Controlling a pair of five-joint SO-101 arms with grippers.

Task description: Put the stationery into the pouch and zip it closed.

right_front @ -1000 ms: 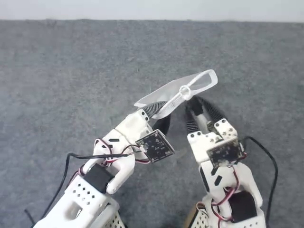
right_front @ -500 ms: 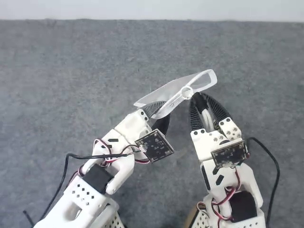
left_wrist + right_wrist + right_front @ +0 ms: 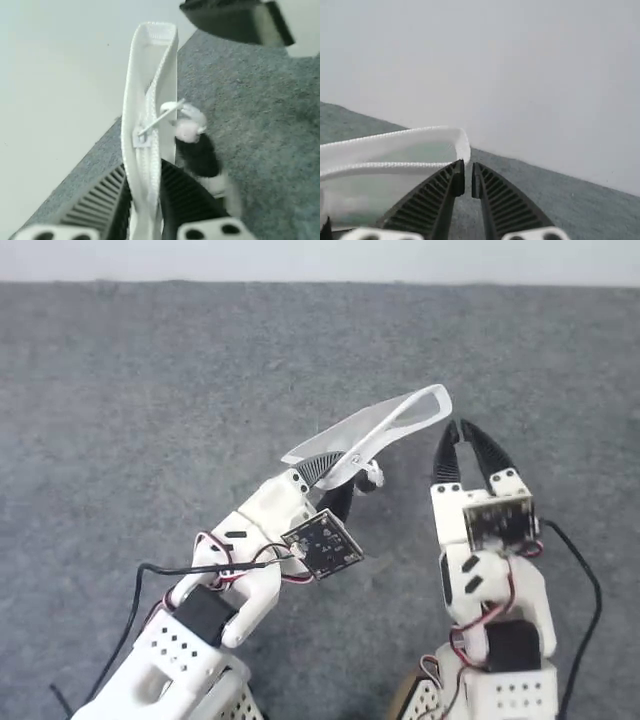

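The pouch (image 3: 385,428) is a translucent white zip pouch held up off the grey carpet, its far end pointing up and right. My left gripper (image 3: 330,472) is shut on its near edge, and the zipper band (image 3: 145,100) runs up from between the ribbed fingers (image 3: 95,212). The zipper slider (image 3: 140,137) carries a thin pull (image 3: 167,111), with a small white and black thing (image 3: 192,140) hanging by it. My right gripper (image 3: 461,427) stands just right of the pouch, shut on nothing. Its tips (image 3: 468,175) sit beside the pouch's end (image 3: 445,137).
Grey carpet (image 3: 150,390) covers the whole table, with a pale wall (image 3: 320,258) along the back. The right arm's dark gripper body (image 3: 235,20) shows at the upper right, beside the pouch, in the left wrist view. Cables (image 3: 190,568) trail from both arms near the front edge.
My right gripper has pulled away from the zipper pull to the right and closed its fingers. The pouch's far end tilted slightly. The left arm stayed put.
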